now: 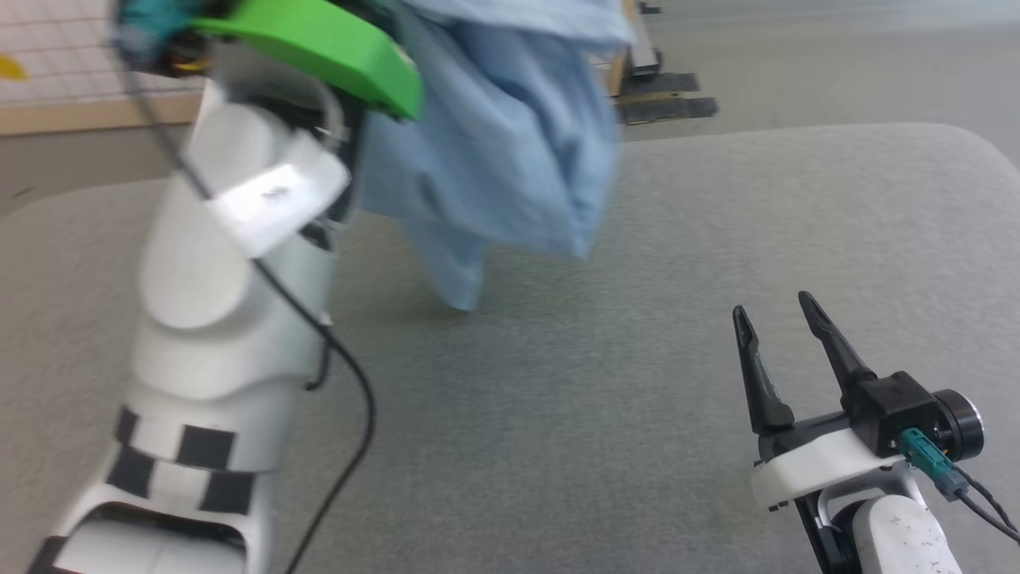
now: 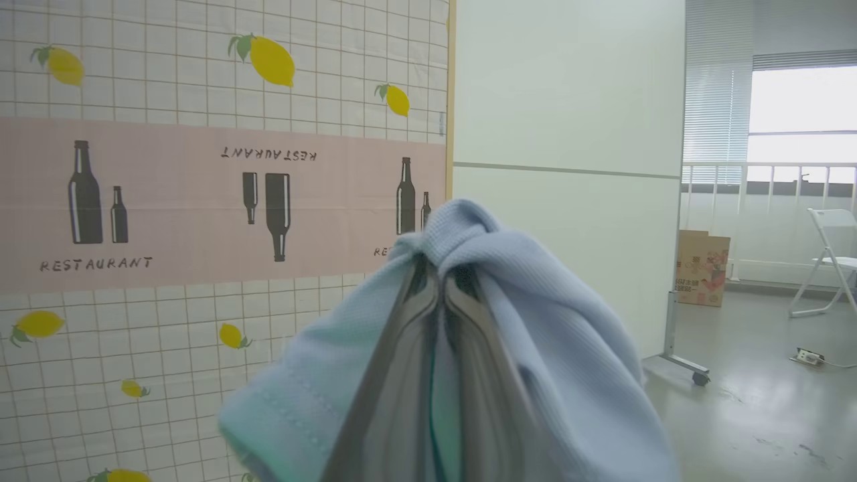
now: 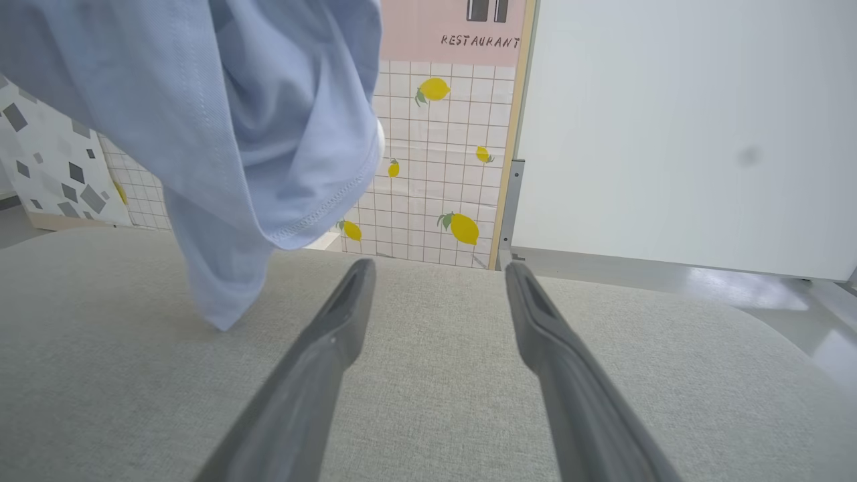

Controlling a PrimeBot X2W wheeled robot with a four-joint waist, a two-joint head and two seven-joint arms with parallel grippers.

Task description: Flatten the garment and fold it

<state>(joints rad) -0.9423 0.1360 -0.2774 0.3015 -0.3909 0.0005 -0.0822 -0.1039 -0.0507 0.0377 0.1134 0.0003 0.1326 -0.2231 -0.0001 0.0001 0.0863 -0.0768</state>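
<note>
Aloft, garment [image 2: 556, 348] pinched in left hand [image 2: 438, 281], dangling

The garment [image 1: 494, 143] is soft, matt knit cloth; the work surface [image 1: 637, 399] is covered in coarse woven fabric.

Light blue garment [image 1: 494, 143], grey cushion [image 1: 717, 239]

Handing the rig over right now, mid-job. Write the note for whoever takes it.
Left gripper: shut on a bunch of the garment, raised high.
Right gripper: open, empty, low over the grey cushioned surface.
Garment: hangs crumpled from the left gripper. Its lowest tip reaches about down to the surface, but I cannot tell whether it touches.
Done: garment picked up.
Left to do: spread it flat on the surface, then fold it.
</note>
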